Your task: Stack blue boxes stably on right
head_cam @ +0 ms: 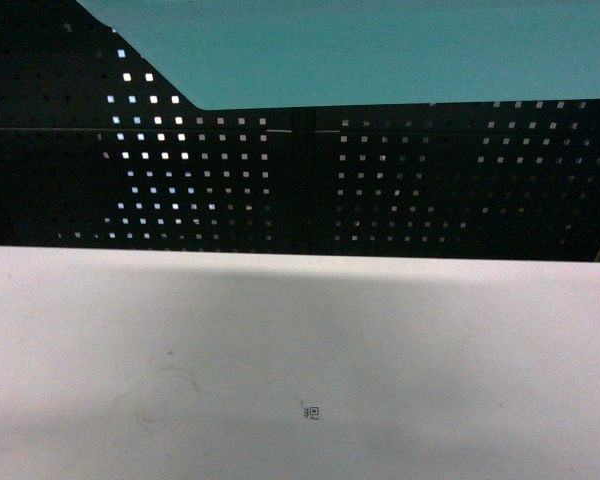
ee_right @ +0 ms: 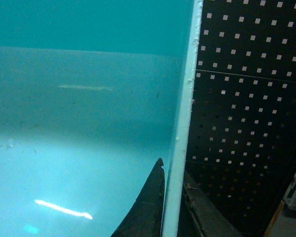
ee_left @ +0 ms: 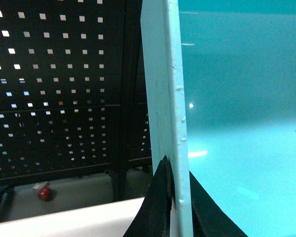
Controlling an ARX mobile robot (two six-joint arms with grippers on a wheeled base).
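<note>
Item: blue box (head_cam: 380, 50), light turquoise, glossy; seen in the head view only as a slanted underside with one rounded corner, occupying the top of the frame above the white table (head_cam: 280, 350) and in front of the black perforated panel (head_cam: 280, 180); no contact with the table is seen. Left gripper (ee_left: 173, 202): black fingers (ee_left: 155, 207) are pressed onto the box's pale flat rim (ee_left: 165, 98), one outside the wall and one inside the tub, the rim being pinched between them. Right gripper (ee_right: 170, 202): black fingers (ee_right: 148, 207) are likewise set on either side of the opposite rim (ee_right: 185, 123), one inside the tub and one outside, the rim being pinched. The glossy interior is shown in both wrist views, with light reflections on the floor of the tub. A small printed marker (head_cam: 314, 412) is noted on the table surface. A small red object (ee_left: 45, 193) is recorded low down beyond the panel in the left wrist view; its nature cannot be told
</note>
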